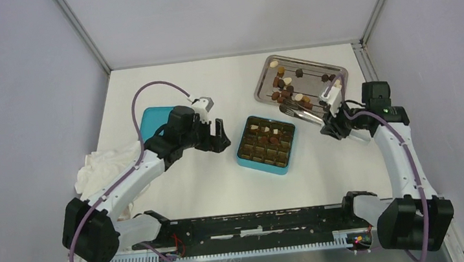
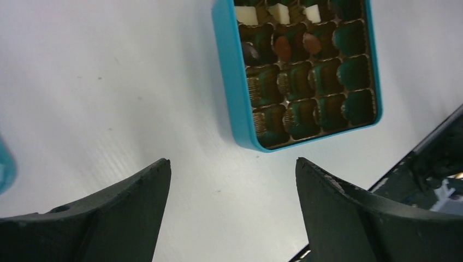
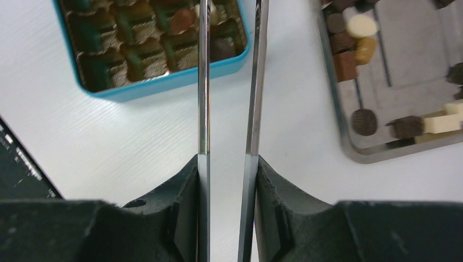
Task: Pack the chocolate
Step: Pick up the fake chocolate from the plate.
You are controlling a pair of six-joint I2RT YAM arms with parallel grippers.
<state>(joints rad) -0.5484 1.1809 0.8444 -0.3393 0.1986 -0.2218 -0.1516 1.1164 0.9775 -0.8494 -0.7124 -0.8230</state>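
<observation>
Notably, tweezers [image 3: 203, 82] in the right tool [image 3: 226, 164] run off-frame, tips unseen.

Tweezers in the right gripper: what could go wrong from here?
1. The tweezers are pinched only by the right gripper; they could twist or slip.
2. The chocolate sits crowded in the tray; neighbours may get knocked.
3. The left gripper, open, isn't steadying the teal box; it might slide.

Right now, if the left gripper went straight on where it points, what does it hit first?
Probably the side wall of the square teal box with the brown gridded insert, dead ahead of the left gripper; only white table between. Height unclear.
</observation>
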